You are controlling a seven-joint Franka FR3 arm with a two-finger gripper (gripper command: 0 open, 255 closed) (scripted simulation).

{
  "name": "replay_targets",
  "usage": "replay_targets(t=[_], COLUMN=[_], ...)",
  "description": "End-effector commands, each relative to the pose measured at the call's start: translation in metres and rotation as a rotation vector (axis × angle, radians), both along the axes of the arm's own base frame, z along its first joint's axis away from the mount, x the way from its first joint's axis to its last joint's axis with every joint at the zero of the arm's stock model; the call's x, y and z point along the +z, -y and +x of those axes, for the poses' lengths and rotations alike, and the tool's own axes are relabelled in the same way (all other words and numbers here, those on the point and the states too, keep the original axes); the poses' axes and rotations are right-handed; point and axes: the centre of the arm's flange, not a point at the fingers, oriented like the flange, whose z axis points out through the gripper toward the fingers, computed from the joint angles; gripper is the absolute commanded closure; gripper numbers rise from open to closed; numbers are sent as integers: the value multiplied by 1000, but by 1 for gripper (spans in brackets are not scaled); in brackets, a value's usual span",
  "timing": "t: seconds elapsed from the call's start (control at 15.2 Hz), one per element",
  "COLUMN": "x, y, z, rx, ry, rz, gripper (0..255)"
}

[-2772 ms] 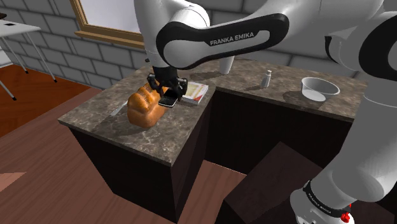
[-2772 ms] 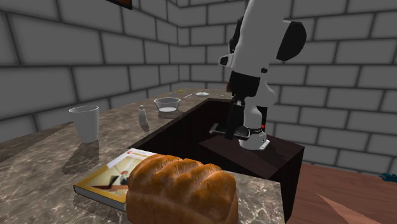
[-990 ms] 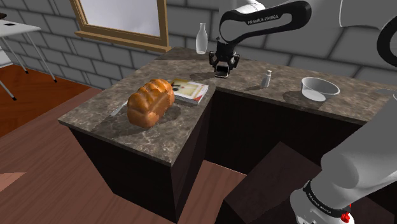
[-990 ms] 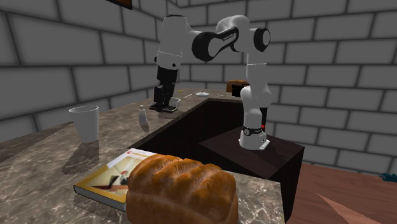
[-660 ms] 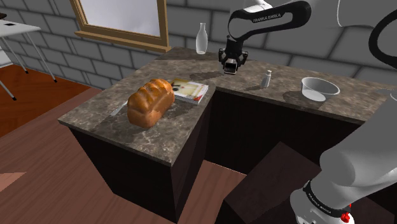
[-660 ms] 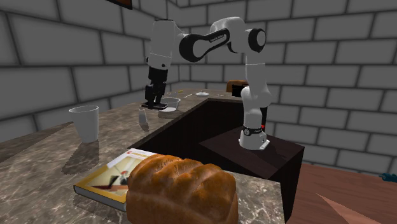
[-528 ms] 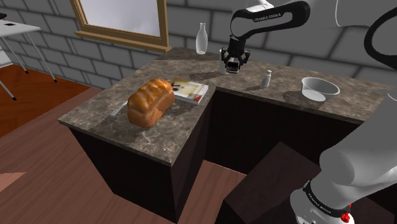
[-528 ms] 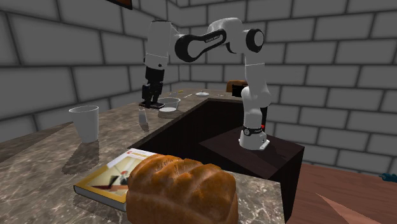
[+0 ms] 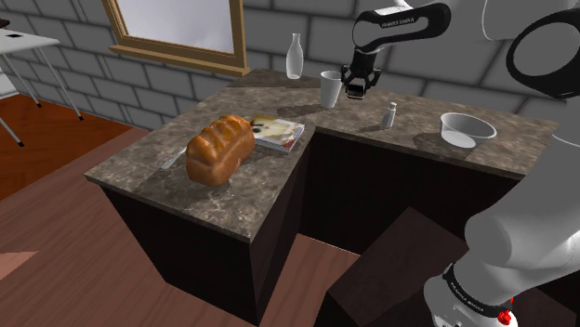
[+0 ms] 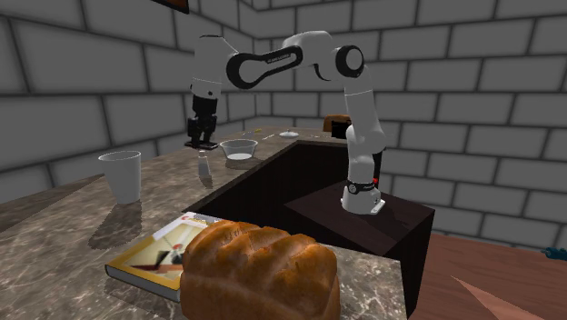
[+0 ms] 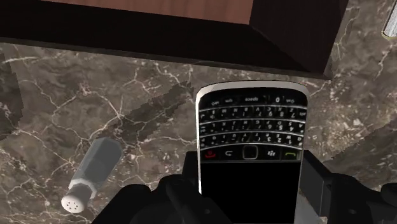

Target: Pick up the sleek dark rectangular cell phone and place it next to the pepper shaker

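Gripper (image 9: 357,89) has swung further along the counter since a second ago and now hangs near the pepper shaker (image 9: 390,115); carry step is almost done.
Jaws are clamped on the lower half of the cell phone (image 11: 249,137), held above the marble counter (image 11: 95,89), apart from the shaker. Next: descend, lay it flat beside the shaker without tipping it, then release.
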Motion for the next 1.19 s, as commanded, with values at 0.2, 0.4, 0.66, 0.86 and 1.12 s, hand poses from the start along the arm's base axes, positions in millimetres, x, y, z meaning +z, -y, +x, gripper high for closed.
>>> replay_targets(t=[0.2,0.4,0.66,0.86,1.12], x=[-4,-20,-41,-57,-78], y=[59,59,59,59,59], z=[7,7,7,7,7], rx=[1,1,1,1,1], ry=[0,0,0,0,0], rz=[-1,-1,-1,-1,-1], gripper=[255,255,255,255,255])
